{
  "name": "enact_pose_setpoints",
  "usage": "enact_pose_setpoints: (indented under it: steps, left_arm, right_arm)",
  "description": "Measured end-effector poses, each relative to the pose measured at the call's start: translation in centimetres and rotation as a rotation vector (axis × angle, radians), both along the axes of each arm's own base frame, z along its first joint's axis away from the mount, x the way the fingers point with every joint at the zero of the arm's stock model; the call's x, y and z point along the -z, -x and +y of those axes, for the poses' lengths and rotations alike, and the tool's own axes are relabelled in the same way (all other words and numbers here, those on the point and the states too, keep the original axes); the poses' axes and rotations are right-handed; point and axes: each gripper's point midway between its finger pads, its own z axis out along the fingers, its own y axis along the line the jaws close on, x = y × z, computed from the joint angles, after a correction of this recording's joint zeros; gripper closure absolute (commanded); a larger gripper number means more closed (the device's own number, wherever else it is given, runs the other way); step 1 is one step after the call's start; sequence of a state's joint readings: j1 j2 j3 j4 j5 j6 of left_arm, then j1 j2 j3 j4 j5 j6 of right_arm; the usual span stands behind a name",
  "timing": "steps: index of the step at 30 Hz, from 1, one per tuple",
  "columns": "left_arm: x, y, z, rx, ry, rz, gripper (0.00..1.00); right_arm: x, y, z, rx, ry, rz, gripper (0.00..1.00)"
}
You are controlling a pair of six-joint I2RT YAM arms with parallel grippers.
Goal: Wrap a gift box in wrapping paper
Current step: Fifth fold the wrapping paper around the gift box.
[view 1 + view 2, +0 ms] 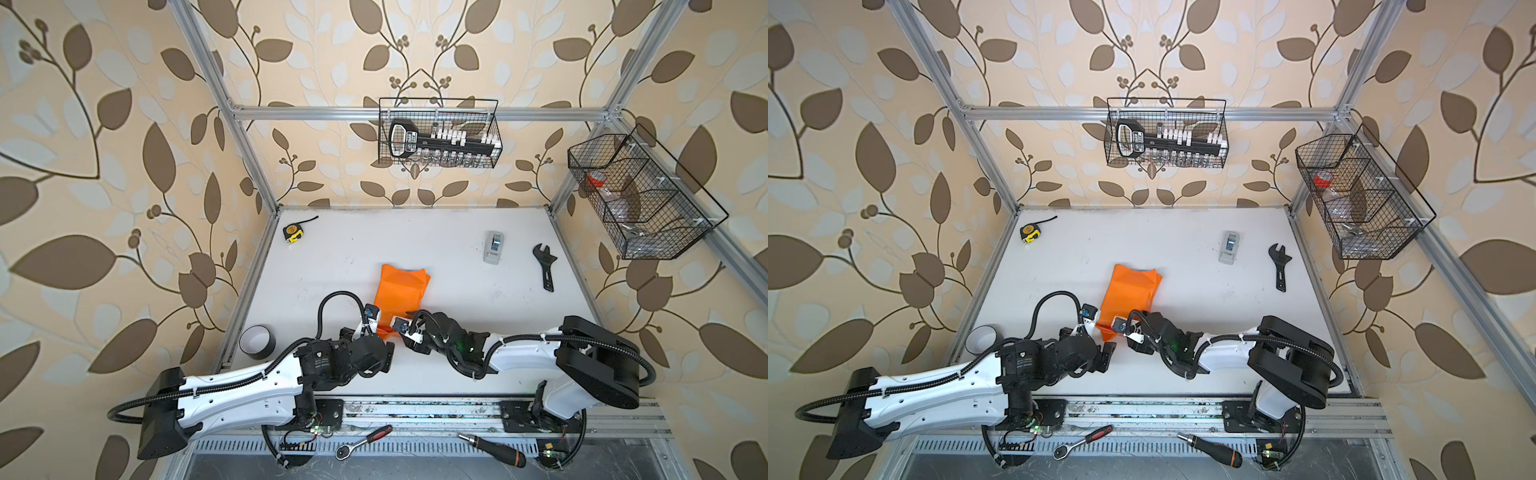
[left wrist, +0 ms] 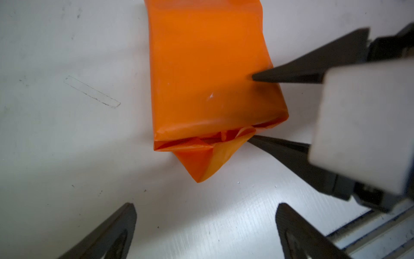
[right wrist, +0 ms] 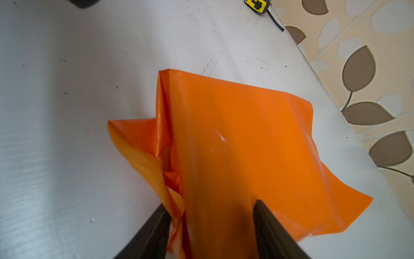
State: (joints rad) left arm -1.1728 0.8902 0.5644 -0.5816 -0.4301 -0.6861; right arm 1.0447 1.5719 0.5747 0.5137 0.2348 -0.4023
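Note:
The orange wrapping paper lies folded into a long parcel mid-table, and the gift box is hidden inside it. At the near end a triangular flap sticks out clear of the table. My left gripper hangs open just short of that flap, with only bare table between its fingers. From the right, my right gripper holds the parcel's near right corner. One of its fingertips rests on the top face and another presses on the folded end. Paper fills the gap between them.
A grey tape dispenser and a black wrench lie at the back right. A yellow tape measure is at the back left, a tape roll at the left edge. Two wire baskets hang above.

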Motion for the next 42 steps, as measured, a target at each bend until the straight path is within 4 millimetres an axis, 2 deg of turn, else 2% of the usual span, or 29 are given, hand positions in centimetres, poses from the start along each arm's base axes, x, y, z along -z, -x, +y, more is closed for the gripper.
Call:
enact_pose_setpoints:
  steps: [4,7,10,14,22,27,34,42]
  left_arm:
    - [3.3,0.8,0.3,-0.025,-0.057,0.093,0.01]
    - [5.7,1.3,1.5,-0.07,-0.069,0.123,0.01]
    - [6.8,1.3,2.8,-0.123,-0.057,0.109,0.01]
    - [6.7,0.4,3.7,-0.183,-0.032,0.04,0.01]
    - [6.3,-1.7,3.8,-0.26,0.024,-0.094,0.01]
    - [6.6,-2.1,3.9,-0.279,0.066,-0.133,0.01]
    - [5.3,-3.3,3.6,-0.305,0.172,-0.18,0.01]
    - [5.2,-4.2,3.3,-0.311,0.194,-0.172,0.01]
  right_arm:
    - [0.0,-0.1,0.0,0.0,-0.006,0.004,0.41]
    - [0.0,-0.1,-0.1,0.003,-0.01,0.005,0.41]
    - [0.0,-0.2,-0.1,0.001,-0.013,0.007,0.41]
    - [0.0,-0.2,-0.1,-0.001,-0.014,0.008,0.41]
    - [0.0,-0.1,-0.1,-0.003,-0.015,0.01,0.41]
    - [0.0,-0.2,-0.1,-0.003,-0.015,0.01,0.41]
    - [0.0,-0.1,-0.1,-0.003,-0.015,0.01,0.41]
    - [0.0,-0.1,-0.1,-0.004,-0.015,0.01,0.41]
